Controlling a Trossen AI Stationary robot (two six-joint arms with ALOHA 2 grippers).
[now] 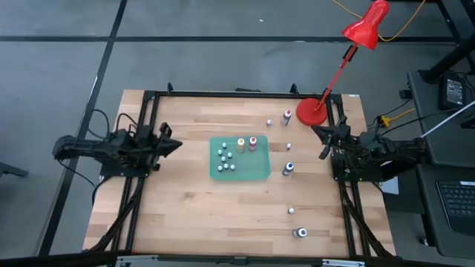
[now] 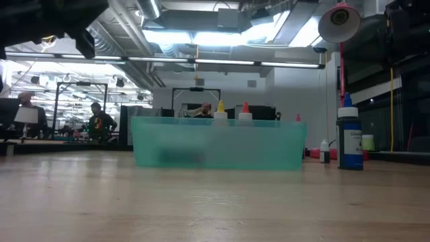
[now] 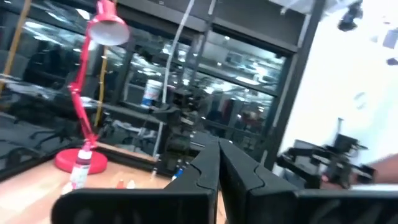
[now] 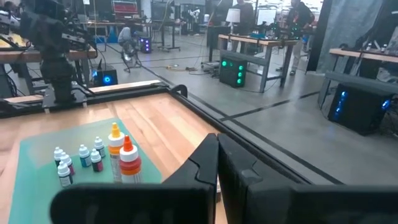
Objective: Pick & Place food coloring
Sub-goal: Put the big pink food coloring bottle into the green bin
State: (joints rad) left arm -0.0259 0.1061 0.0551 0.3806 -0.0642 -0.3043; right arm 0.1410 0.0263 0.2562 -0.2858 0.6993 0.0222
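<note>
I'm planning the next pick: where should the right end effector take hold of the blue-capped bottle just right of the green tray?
Probably from above, closing on the narrow cap or neck of the blue-capped bottle. It looks upright in the low view, standing clear of the green tray, with a small bottle beside it. The right end effector sits nearest.

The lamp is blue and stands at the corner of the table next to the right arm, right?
Not quite: the lamp is red, not blue, as the high view shows. It does stand at the table corner next to the right arm.
</note>
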